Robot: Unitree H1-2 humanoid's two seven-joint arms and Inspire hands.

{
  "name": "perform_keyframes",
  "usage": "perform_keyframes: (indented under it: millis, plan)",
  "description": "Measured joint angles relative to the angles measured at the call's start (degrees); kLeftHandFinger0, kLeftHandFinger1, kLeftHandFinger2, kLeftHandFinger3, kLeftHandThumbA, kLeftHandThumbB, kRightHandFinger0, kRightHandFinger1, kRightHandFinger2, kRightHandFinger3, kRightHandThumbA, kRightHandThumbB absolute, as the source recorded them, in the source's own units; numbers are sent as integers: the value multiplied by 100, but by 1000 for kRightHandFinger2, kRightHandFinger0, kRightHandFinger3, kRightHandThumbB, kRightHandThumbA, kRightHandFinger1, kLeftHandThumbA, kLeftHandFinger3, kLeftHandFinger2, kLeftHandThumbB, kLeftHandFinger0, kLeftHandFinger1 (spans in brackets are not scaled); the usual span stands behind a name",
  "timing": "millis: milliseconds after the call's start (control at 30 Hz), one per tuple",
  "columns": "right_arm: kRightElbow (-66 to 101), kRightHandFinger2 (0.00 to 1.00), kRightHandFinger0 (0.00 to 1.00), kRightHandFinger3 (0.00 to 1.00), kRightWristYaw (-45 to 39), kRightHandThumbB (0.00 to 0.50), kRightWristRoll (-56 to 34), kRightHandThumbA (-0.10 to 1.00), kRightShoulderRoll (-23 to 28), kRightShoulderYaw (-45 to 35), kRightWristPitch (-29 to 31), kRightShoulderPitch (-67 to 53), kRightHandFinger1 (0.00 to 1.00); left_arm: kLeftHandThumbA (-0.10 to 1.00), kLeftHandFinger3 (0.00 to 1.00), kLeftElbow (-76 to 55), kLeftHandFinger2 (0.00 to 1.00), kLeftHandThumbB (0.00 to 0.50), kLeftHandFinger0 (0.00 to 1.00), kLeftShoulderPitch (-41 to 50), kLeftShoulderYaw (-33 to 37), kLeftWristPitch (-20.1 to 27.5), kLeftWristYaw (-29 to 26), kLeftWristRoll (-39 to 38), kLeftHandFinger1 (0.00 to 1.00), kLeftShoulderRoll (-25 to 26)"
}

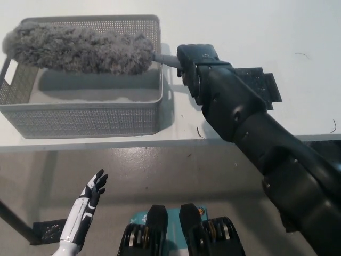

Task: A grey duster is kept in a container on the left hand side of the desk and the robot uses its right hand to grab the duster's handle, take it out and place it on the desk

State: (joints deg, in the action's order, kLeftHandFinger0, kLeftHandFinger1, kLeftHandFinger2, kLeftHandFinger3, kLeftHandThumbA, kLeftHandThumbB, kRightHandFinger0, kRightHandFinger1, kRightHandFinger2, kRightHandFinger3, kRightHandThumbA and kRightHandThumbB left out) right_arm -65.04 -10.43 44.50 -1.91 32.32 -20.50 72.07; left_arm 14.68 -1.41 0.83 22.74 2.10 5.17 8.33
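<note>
Hidden parts
The duster handle (167,60) ends inside the right robot hand (195,63); its arm (256,144) covers part of a dark flat object (262,85).
</note>
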Motion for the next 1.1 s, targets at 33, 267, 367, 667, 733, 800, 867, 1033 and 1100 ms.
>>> perform_keyframes:
  millis: [33,267,367,667,733,800,867,1033,1100]
  plan:
    - [-5,482,0,271,47,89,-1,316,0,-6,3,-8,206,1000,1000,2,1000,150,1000,0,0,-2,0,0,1000,0]
    - [-33,560,0,210,839,94,-137,-100,-12,-505,187,-195,190,1000,1000,10,1000,154,1000,0,1,-18,9,1,1000,-1]
    - [-27,499,2,444,1098,91,-327,-52,-38,-926,327,-278,156,1000,1000,10,1000,155,1000,0,1,-22,12,1,1000,-1]
    - [-16,591,0,840,1345,43,-1386,-100,-162,-2973,482,-451,133,991,1000,30,1000,150,1000,-1,1,-35,16,4,1000,-6]
    - [-16,593,0,948,1344,29,-1574,-100,-180,-3275,483,-480,81,993,1000,41,1000,157,1000,-1,1,-45,16,4,1000,-10]
    - [-16,621,0,1000,1343,1,-1797,-100,-199,-3639,482,-509,76,981,1000,56,1000,154,1000,-1,1,-57,16,4,1000,-15]
    - [-15,631,0,1000,1343,0,-2008,-100,-214,-3987,482,-520,86,980,1000,72,1000,143,1000,-1,1,-66,16,4,1000,-20]
    - [47,545,0,828,1347,0,-2523,-52,-244,-4752,482,-521,22,1000,1000,107,1000,125,1000,-1,1,-82,16,6,1000,-29]
    - [129,443,0,712,1364,4,-2818,-66,-263,-5201,483,-521,1,998,1000,116,1000,128,1000,-1,1,-89,16,11,1000,-30]
